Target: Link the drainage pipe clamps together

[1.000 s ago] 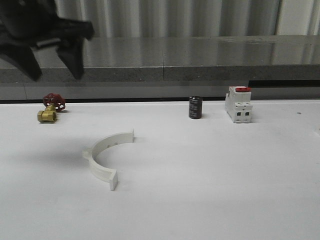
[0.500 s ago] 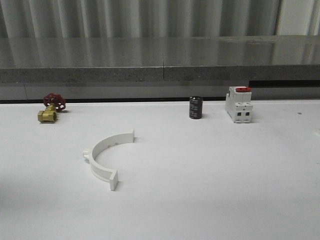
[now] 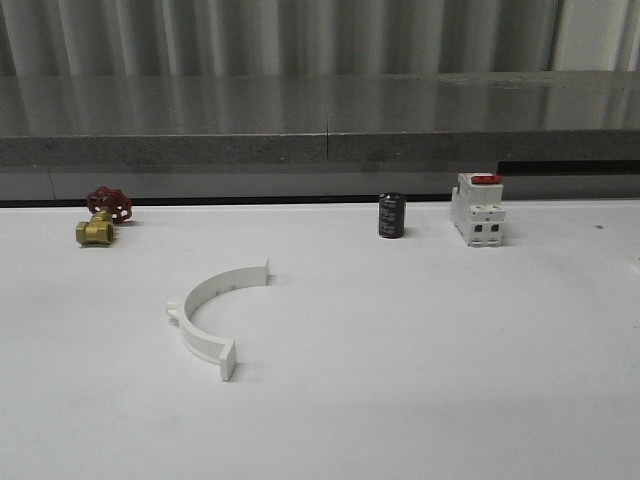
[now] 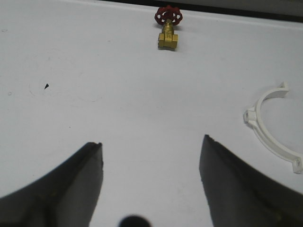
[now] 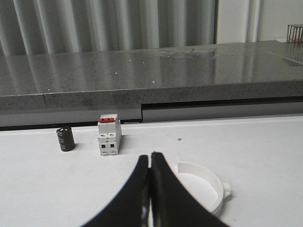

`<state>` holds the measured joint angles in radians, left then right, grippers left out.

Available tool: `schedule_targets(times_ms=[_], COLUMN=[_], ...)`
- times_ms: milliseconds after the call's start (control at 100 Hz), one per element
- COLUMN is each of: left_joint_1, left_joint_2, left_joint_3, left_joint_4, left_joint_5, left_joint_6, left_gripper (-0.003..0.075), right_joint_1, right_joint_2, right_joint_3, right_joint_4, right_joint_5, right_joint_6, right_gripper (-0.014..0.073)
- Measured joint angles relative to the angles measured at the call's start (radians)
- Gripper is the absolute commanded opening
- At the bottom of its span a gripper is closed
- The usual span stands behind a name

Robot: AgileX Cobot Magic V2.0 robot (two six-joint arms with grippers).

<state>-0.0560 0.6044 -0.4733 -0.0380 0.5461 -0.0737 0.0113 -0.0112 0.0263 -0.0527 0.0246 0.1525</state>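
Observation:
One white drainage pipe clamp (image 3: 196, 300) lies flat on the white table, left of centre, its opening facing right. The left wrist view has this same half-ring (image 4: 254, 124) off to one side of my left gripper (image 4: 150, 141). That gripper is open and empty above bare table, well clear of the clamp. A second drainage pipe clamp (image 5: 199, 167) lies on the table just beyond my right gripper (image 5: 150, 155), partly hidden behind the fingers. The right gripper's fingers are pressed together with nothing between them.
A brass valve with a red handwheel (image 3: 100, 216) sits at the back left. A black cylinder (image 3: 391, 215) and a white switch block with a red top (image 3: 477, 208) stand at the back right. A grey ledge (image 3: 320, 120) runs behind the table (image 3: 450, 350).
Earlier a dark gripper hung at the top left of the front view; it has since left that view. The clamp and other objects have not moved.

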Motion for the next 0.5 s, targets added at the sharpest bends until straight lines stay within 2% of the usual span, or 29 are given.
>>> schedule_targets(times_ms=[210, 350, 500], left_joint_1=[0.0, 0.0, 0.0], left_joint_2=[-0.103, -0.109, -0.11], left_joint_3=[0.021, 0.023, 0.024], left_joint_4=[0.019, 0.027, 0.027], left_joint_5=[0.0, 0.0, 0.0], left_joint_6=[0.0, 0.0, 0.0], left_gripper=[-0.0016, -0.0021, -0.0021], right_joint_1=[0.0, 0.0, 0.0], right_joint_2=[0.0, 0.013, 0.154], right_joint_3=[-0.002, -0.061, -0.194], right_joint_4=[0.0, 0.0, 0.0], right_joint_5=[0.018, 0.099, 0.174], right_joint_6=[0.0, 0.002, 0.013], right_gripper=[-0.0068, -0.0068, -0.0068])
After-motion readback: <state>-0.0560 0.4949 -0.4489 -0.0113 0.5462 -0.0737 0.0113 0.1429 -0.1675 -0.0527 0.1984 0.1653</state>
